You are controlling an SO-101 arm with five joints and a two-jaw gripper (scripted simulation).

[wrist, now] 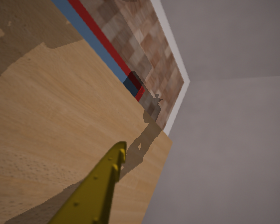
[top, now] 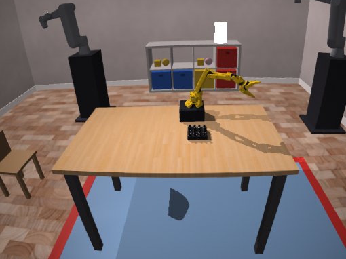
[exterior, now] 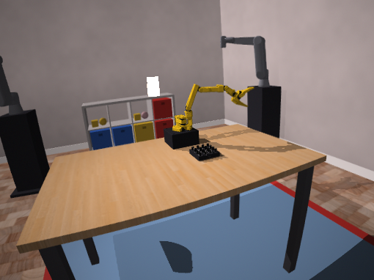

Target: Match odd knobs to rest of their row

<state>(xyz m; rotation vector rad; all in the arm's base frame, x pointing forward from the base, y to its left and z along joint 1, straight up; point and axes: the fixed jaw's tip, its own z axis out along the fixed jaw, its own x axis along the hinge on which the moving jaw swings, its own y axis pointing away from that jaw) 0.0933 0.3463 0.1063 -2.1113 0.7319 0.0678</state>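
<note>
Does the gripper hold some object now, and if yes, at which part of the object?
Nothing is held: the gripper is open, away from the knob box.

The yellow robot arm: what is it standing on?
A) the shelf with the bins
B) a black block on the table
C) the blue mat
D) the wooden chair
B: the yellow arm rises from a black block that sits on the wooden table.
</note>
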